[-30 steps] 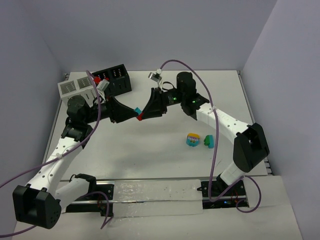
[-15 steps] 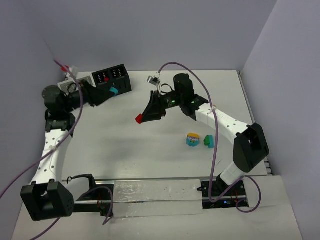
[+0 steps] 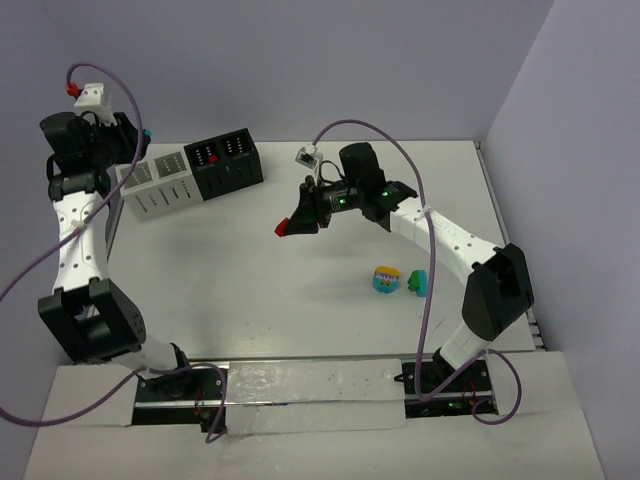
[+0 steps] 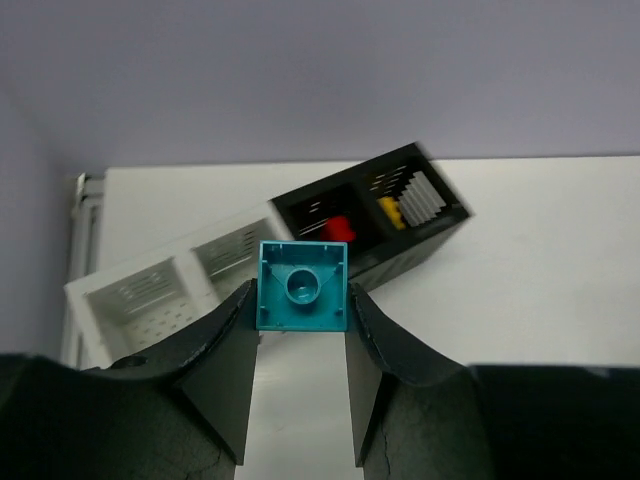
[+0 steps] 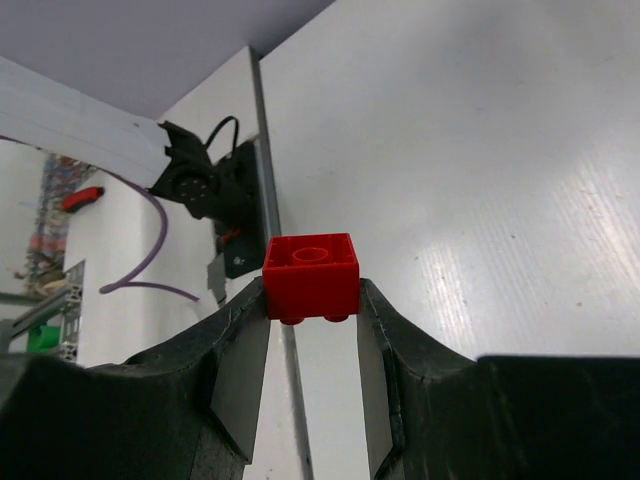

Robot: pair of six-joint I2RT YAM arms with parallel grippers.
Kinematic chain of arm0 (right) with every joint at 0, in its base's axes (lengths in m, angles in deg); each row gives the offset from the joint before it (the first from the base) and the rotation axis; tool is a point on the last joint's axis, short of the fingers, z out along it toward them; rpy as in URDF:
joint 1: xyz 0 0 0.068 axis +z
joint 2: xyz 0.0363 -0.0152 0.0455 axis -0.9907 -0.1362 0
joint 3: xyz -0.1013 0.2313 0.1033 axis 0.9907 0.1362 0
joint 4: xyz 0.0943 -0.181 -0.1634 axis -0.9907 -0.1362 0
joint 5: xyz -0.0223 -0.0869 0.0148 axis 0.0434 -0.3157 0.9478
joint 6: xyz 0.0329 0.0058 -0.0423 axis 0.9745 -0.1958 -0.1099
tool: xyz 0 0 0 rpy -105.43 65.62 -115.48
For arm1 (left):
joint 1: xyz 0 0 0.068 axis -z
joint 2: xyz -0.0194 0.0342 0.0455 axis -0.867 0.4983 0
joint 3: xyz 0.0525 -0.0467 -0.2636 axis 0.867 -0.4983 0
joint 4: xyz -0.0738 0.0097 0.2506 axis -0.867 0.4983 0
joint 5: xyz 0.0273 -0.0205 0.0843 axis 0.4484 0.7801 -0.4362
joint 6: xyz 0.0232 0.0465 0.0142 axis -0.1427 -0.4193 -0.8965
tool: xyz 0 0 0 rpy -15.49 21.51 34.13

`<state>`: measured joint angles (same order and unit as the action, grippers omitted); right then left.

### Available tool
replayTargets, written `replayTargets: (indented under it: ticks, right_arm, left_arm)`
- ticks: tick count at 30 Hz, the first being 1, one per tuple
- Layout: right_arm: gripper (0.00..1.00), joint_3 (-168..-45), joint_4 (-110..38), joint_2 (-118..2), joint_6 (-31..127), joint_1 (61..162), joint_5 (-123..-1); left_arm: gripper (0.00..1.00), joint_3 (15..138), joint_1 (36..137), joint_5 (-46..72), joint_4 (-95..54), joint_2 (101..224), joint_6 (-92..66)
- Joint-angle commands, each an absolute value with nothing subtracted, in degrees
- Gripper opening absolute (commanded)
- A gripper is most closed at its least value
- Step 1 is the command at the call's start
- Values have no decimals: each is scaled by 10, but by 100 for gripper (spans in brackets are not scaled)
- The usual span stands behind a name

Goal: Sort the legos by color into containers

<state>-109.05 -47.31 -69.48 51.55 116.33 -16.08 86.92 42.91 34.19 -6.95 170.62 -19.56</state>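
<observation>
Your teal brick (image 4: 302, 280) sits pinched by its sides in the left gripper (image 4: 302, 305), jaws narrowed onto it, held high in the back-left corner, beside the white container (image 4: 150, 295) and the black container (image 4: 420, 225), which holds a red piece (image 4: 338, 228) and a yellow piece (image 4: 390, 210). The right gripper (image 5: 311, 292) clamps the red brick (image 5: 311, 268) the same way, raised over mid-table. You're in the carry step; next, bring each brick over its colour's recess before you let go. The cyan-and-yellow piece (image 3: 385, 279) and green brick (image 3: 417, 284) wait on the table (image 3: 300, 310).

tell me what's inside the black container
Left wrist view: the black container holds a red brick in one recess and a yellow brick in the next. Part of its near side is covered by the teal brick held in the left gripper, so anything there is hidden.
</observation>
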Motion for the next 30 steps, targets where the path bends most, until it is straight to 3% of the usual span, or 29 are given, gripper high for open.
replayTargets:
  ticks: [1,18,23,28,30]
  right_arm:
    - [0,-1120,-506,-701,482,1161,-200]
    - [0,-1114,-522,-710,467,1150,-195]
    - [0,-1121,-528,-717,466,1150,-195]
    - [0,-1137,-537,-724,466,1150,-196]
    - [0,-1143,-538,-726,466,1150,-196]
  left_arm:
    - [0,928,420,231,23,1772,-283]
    - [0,1038,413,137,66,1956,-286]
    - [7,1049,411,131,69,1975,-289]
    - [32,1049,410,135,72,1976,-289]
    - [58,1047,410,137,73,1974,-290]
